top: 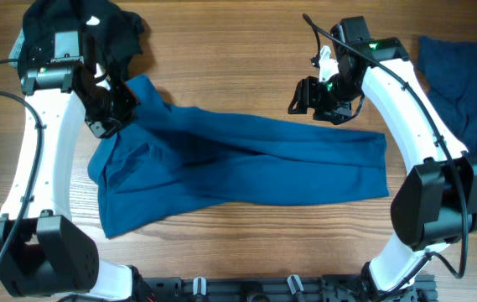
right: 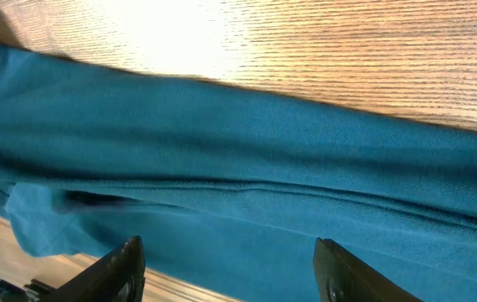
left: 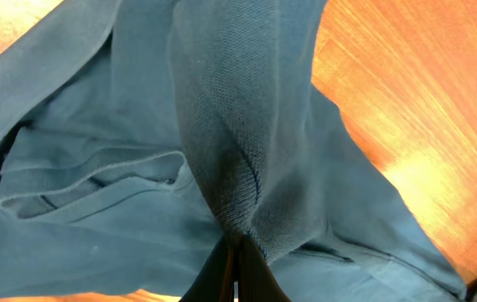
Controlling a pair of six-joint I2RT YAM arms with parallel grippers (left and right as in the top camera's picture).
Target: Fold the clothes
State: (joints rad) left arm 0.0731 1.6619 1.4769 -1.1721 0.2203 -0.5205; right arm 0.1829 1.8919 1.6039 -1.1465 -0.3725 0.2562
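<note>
jaws: left gripper [left: 236, 262] clamped on the blue shirt [top: 246, 164]; right gripper [right: 226, 250] apart above its far edge.

No readable text, label, brand, number or sign appears in any of the three views.

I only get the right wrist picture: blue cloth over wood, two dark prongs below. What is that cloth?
Observer: A blue shirt, lying rumpled lengthwise across the table.
Operator: Is anything holding it?
Observer: Yes. The left end effector is shut on a pinched fold near the shirt's left end.
Operator: Any other clothing about?
Observer: A black garment is heaped at the far left corner, and a darker blue one lies at the right edge.
</note>
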